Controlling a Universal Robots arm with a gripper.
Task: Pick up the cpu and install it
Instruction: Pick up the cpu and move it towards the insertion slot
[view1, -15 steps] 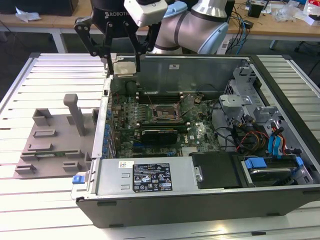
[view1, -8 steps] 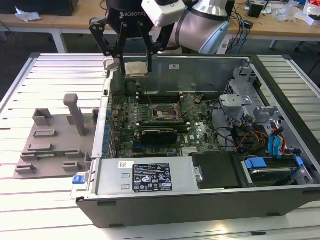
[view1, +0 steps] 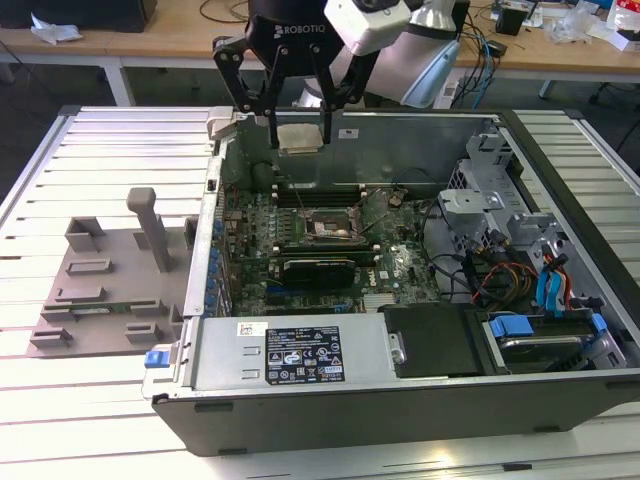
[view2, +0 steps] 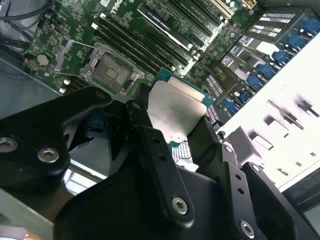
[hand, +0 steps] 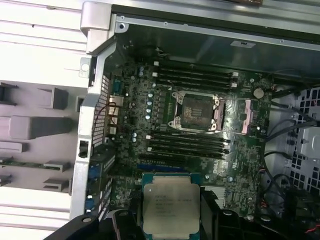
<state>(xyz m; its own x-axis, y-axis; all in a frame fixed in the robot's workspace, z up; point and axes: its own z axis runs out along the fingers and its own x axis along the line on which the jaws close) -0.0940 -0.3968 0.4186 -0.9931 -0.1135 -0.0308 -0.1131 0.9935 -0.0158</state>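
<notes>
Cpu (view1: 300, 137) clamped by edges in gripper (view1: 299, 142), upper centre of exterior view, above case (view1: 420, 150). Level hold, edges squared to open socket (view1: 332, 228), judged essential.

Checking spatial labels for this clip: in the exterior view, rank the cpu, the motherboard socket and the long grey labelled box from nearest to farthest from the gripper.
1. The cpu, clamped in the gripper, above the far wall of the case.
2. The socket, mid-board, lower in the view.
3. The long grey labelled box, along the near edge.
</notes>
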